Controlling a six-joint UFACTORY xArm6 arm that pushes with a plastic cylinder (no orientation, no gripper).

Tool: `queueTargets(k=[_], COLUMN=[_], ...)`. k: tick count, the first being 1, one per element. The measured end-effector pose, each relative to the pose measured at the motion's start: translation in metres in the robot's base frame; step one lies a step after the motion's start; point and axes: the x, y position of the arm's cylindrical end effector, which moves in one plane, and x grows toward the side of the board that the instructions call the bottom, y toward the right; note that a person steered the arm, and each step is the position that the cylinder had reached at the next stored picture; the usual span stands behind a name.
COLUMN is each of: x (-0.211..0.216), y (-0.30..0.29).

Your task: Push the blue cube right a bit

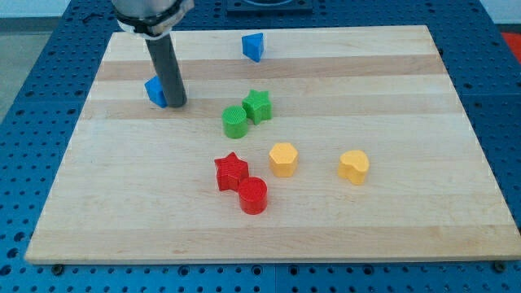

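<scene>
my tip (pixel 177 104) apparently touching blue cube (pixel 155 91), on its right side.

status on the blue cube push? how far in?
Done: nothing visibly. In hand: my tip sits against the blue cube, but on its right side as viewed, partly hiding it. Left: get round to the cube's left, then nudge it right, toward the green star.

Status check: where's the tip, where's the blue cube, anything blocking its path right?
My tip down on the board, at the blue cube's right side, partly hiding it. Green cylinder and green star lie further right, slightly lower. Wrong side for pushing right.
</scene>
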Motion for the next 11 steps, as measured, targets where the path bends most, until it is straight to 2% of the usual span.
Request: queueTargets(k=[2,3,5,6,7,9,11], x=[0.000,0.004,0.055,0.032,0.031,0.024,-0.030], y=[-0.007,0.012,-0.051,-0.011,-0.007,-0.071,-0.022])
